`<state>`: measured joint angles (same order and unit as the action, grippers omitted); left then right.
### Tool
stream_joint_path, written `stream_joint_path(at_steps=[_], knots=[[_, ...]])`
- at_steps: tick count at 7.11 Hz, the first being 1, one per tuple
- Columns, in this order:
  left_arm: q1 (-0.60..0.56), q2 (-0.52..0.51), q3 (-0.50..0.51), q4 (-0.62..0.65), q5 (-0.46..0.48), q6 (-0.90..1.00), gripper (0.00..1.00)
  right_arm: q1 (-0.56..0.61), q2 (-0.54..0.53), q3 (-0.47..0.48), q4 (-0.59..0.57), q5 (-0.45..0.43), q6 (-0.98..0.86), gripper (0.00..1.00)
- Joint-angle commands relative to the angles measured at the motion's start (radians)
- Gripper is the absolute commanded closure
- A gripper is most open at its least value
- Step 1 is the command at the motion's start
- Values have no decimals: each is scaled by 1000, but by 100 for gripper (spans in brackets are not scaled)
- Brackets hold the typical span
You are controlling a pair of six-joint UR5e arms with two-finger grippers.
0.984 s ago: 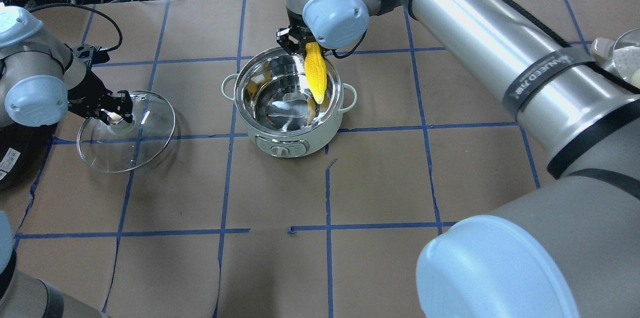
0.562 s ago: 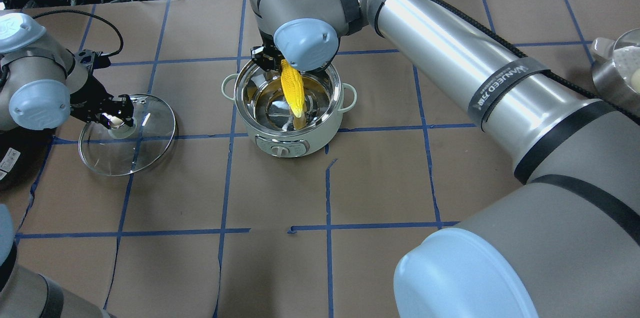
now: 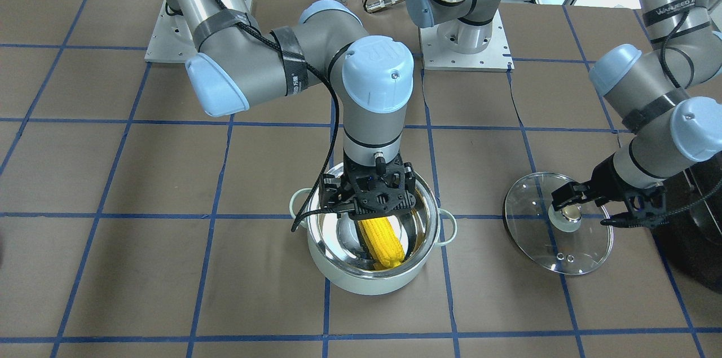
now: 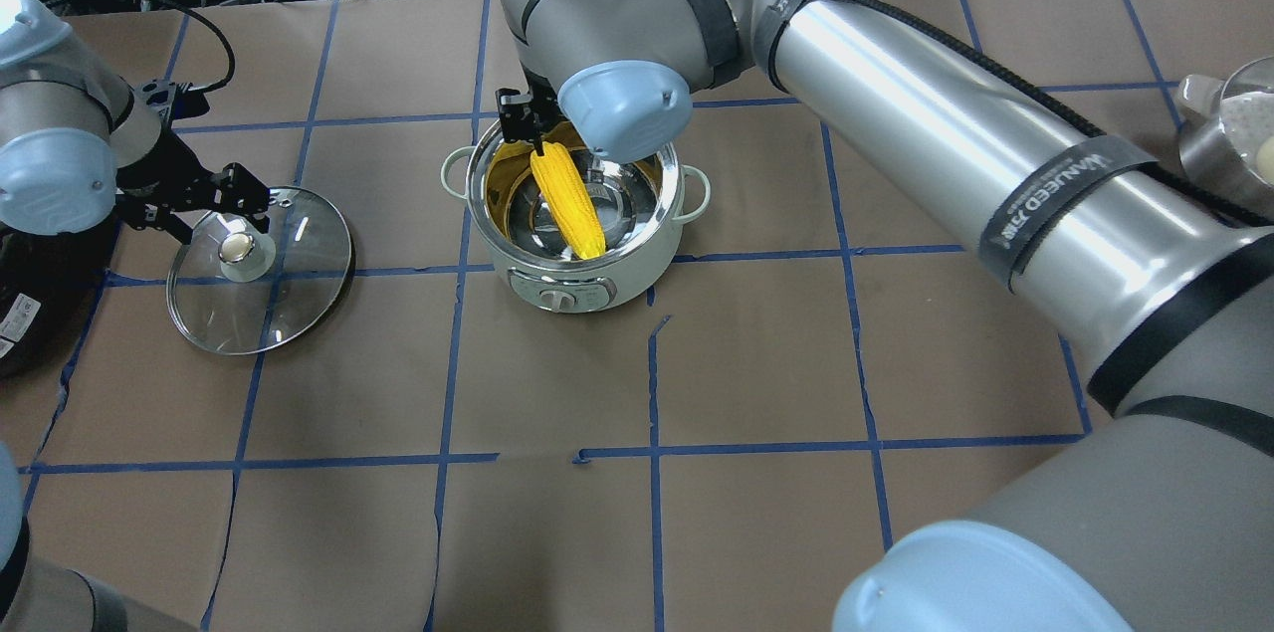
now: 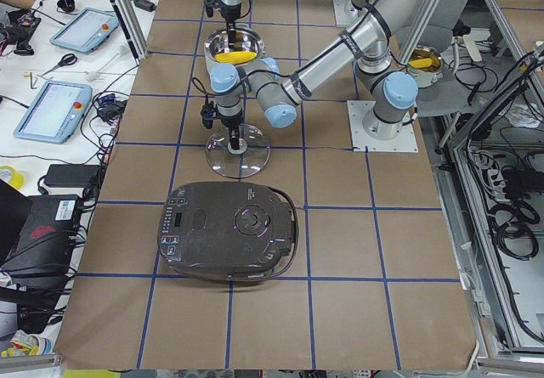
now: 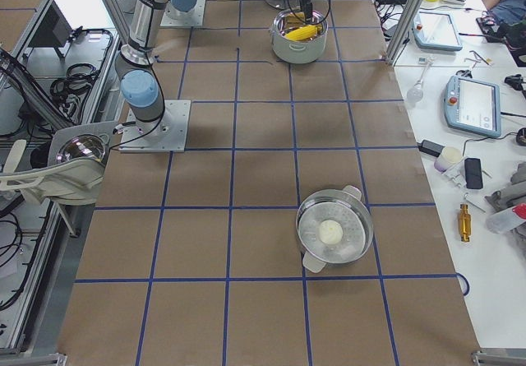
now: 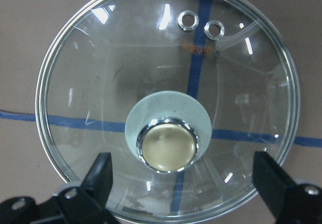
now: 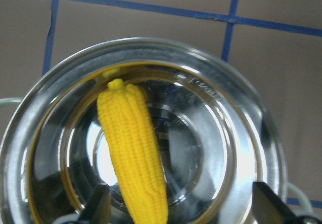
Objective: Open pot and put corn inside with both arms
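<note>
Clock bearings: read off the overhead view, with 12 pointing away from the robot.

Corn: the corn [image 4: 568,202] lies aslant inside the pot [image 4: 637,272]. One end sits at about 11 o'clock under the right gripper, the other at about 5 o'clock against the steel wall.

Right gripper: the right gripper [image 3: 372,207] hangs over the pot's 11 o'clock rim. Its jaws are spread wide with the cob between them, and its own camera shows neither finger pressing on it. I'd say it grips nothing.

Left gripper: the left gripper [image 4: 221,210] hovers just above the lid [image 4: 289,284]. Its jaws are wide apart on either side of the knob [image 7: 167,147] and clear of it.

How the corn handles: it looks like a light toy with a ribbed skin that should give the pads some bite. It tapers, so the fatter middle is the safest place to pinch. On polished steel it may slide or roll.

How the lid handles: it is glass, so breakable and slick. The knob is the only sensible hold.

Pot contents: only the corn. The pot is open, and its lid lies flat on the table at 9 o'clock, well apart from it.

Other containers: a steel steamer pan [image 6: 308,255] sits far out at 3 o'clock with one white lump [image 6: 329,233] in it. A black appliance [image 5: 229,242] stands beyond the lid at 9 o'clock, shut, so I can't tell what it holds.

Task standing: by my reckoning both steps are done.
</note>
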<state>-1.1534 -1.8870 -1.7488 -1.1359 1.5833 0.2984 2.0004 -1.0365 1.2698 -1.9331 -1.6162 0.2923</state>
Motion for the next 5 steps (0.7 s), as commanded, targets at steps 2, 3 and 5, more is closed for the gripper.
stream_joint_path(at_steps=[2, 3, 5], knots=[[-183, 133, 103, -191, 21, -154, 0, -231, -145, 40, 179, 73, -21, 0], [-253, 182, 129, -252, 46, -230, 0, -295, -208, 48, 269, 64, -66, 0], [-357, 239, 178, -321, 40, -350, 0, -412, -336, 147, 383, 20, -328, 7]])
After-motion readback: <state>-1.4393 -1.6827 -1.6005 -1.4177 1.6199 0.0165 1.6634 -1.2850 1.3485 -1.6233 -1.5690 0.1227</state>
